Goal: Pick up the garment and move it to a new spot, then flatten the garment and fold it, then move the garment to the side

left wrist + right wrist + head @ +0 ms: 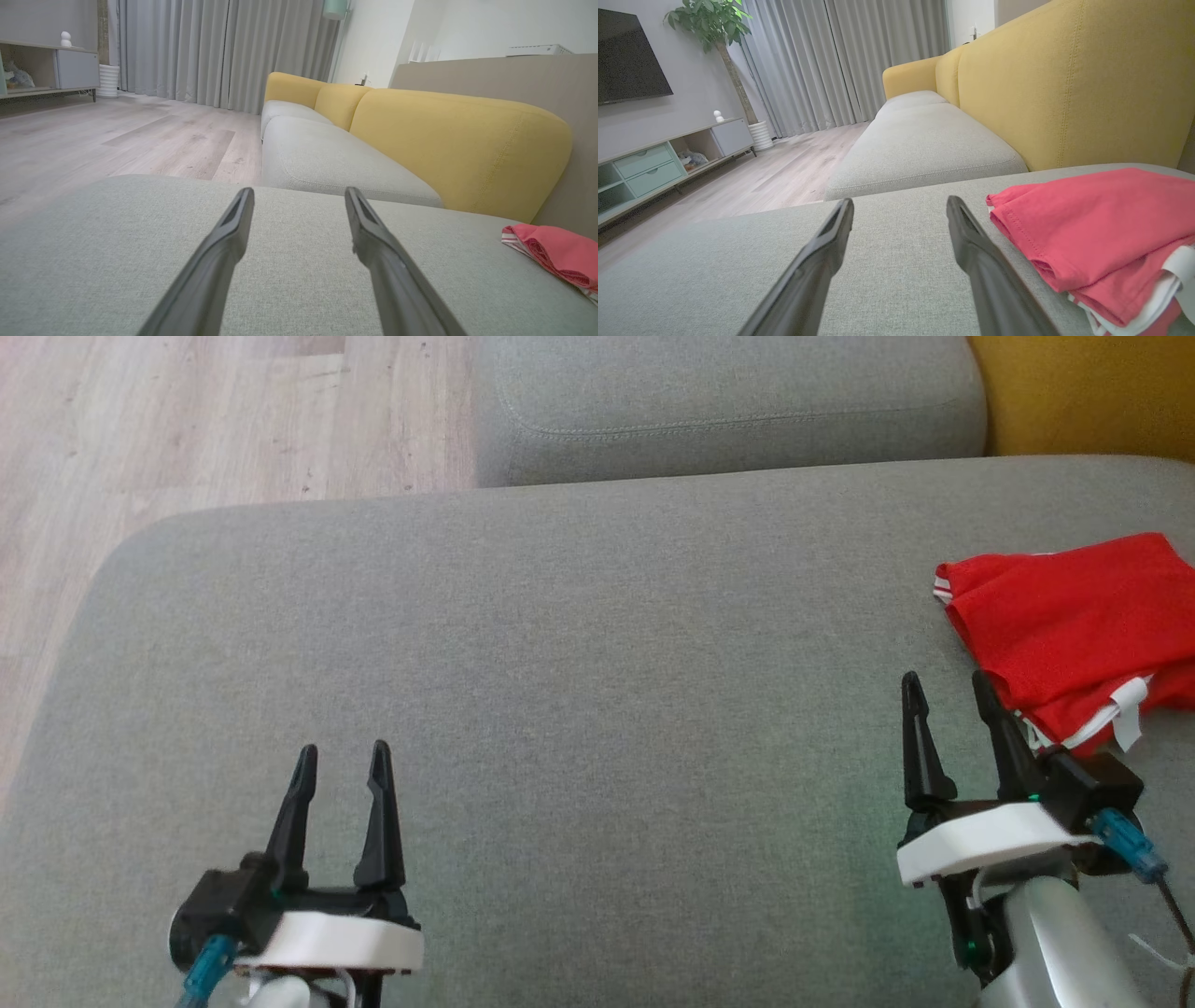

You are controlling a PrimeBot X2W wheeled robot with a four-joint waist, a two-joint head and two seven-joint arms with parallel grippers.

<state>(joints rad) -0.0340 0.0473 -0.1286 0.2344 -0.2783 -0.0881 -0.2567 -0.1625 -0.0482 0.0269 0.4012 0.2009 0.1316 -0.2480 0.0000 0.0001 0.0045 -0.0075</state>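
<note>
Garment (1064, 616), folded, was found just right of the right gripper (945, 679); this and the left gripper (344, 747) were seen open, empty. Soft, light cloth; its near edge was judged the best hold.

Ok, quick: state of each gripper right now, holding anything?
Left gripper: open, holding nothing.
Right gripper: open, holding nothing, beside the red garment.

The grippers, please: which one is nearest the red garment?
The right gripper, close beside the red garment; the left gripper is well apart from it.
</note>
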